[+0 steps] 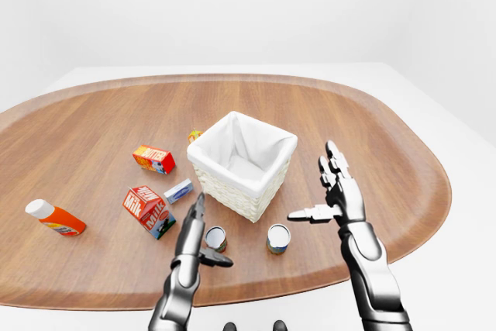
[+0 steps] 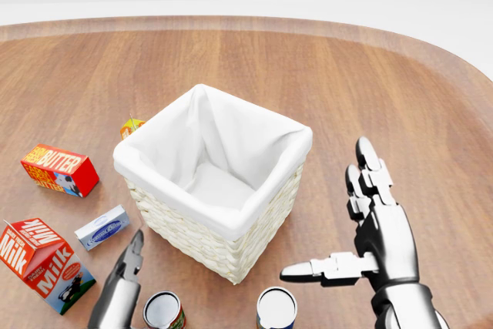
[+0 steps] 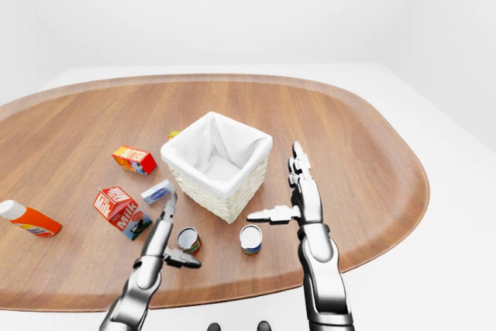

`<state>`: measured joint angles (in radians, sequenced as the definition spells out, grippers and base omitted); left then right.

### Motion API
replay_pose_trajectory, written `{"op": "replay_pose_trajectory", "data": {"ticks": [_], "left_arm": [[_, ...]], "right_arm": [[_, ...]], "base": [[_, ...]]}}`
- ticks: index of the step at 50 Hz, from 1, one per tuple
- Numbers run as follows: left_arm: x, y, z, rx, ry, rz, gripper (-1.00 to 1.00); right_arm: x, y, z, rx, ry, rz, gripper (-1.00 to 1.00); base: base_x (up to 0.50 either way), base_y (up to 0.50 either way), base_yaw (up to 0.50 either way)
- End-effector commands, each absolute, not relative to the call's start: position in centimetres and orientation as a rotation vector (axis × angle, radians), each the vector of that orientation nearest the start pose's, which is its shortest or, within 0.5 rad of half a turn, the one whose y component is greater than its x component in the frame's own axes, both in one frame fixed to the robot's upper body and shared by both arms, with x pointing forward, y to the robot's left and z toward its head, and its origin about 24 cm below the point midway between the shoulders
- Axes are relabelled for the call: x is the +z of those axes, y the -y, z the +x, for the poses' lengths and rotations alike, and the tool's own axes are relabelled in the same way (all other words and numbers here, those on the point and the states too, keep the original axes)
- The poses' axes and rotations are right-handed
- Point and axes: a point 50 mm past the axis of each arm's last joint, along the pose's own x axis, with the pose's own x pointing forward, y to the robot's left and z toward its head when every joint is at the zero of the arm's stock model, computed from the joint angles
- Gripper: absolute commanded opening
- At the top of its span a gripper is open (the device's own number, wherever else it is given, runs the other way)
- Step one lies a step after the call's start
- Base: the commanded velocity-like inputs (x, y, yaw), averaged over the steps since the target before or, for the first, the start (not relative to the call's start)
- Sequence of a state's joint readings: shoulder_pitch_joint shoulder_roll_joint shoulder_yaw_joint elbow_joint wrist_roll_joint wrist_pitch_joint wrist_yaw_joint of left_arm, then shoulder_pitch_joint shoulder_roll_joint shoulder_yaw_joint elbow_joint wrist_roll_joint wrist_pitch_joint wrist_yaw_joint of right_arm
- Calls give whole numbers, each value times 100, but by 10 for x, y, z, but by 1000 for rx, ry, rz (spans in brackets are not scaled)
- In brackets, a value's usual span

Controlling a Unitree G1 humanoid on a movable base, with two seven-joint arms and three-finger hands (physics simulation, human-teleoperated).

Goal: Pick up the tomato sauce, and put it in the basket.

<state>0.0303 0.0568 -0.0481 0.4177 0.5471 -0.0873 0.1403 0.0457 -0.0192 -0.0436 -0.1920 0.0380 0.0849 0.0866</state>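
On the wooden surface, left to right: one orange bottle, one milk carton, one butter box, one small blue-white box, one can, one lined wicker basket, another can. The left hand is open and empty, its thumb just beside the red-labelled can, likely the tomato sauce. The blue-labelled can stands just below the thumb of the right hand, also spread open and empty.

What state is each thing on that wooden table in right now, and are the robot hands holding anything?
basket: upright, open-topped, white lining, nothing inside.
milk carton: upright.
butter box: lying flat.
orange bottle: upright, white cap on.
red-labelled can: upright.
blue-labelled can: upright.
small blue packet: lying flat.
left robot hand: open, holding nothing.
right robot hand: open, fingers spread, holding nothing.
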Motion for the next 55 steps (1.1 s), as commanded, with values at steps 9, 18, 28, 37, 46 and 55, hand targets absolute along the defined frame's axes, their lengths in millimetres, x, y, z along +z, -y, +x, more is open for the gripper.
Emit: {"op": "replay_pose_trajectory", "data": {"ticks": [9,18,28,37,46,55], "left_arm": [[-58,-160,225,-34,-347,618,100],[-59,-160,226,-34,-351,615,100],[-59,-160,227,-33,-354,618,100],[-59,-161,228,-32,-354,620,100],[-62,-162,229,-29,-367,624,100],[-61,-161,229,-32,-361,621,100]], "right_arm": [[66,160,243,38,64,10,100],[66,160,243,40,63,8,100],[64,159,244,40,63,7,100],[64,159,244,41,64,6,100],[63,159,244,41,63,6,100],[62,159,244,41,63,6,100]], "base": [[0,0,0],[0,0,0],[0,0,0],[0,0,0],[0,0,0],[0,0,0]]}}
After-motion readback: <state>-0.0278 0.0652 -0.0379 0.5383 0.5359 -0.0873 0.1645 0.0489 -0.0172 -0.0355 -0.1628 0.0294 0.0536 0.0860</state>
